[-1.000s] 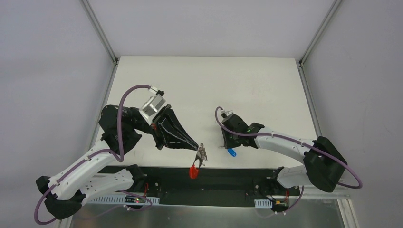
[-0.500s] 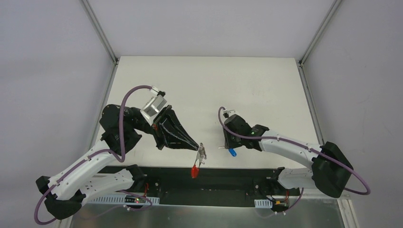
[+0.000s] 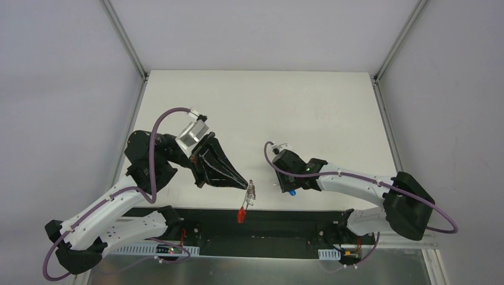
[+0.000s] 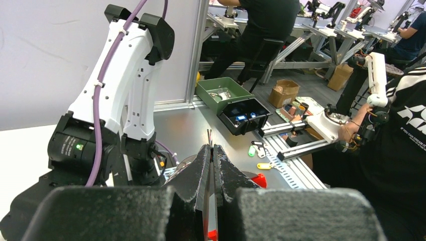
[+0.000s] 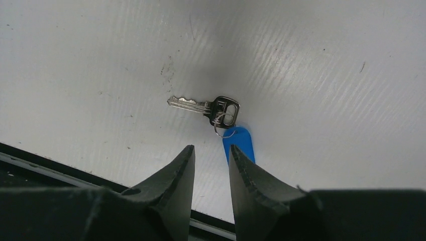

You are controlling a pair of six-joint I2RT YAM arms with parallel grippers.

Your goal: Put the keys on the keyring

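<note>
Hanging from the left gripper (image 3: 245, 186), whose jaws are pressed together on its silver rings (image 4: 209, 136), the keyring (image 3: 251, 192) lets its red strip (image 3: 241, 214) dangle past the near edge of the table (image 3: 267, 107). The right gripper (image 5: 211, 160) hovers just above the keys (image 5: 221, 113), its jaws a little apart and empty. The keys lie flat on the table, and one finger partly hides the blue tag (image 5: 240, 140).
</note>
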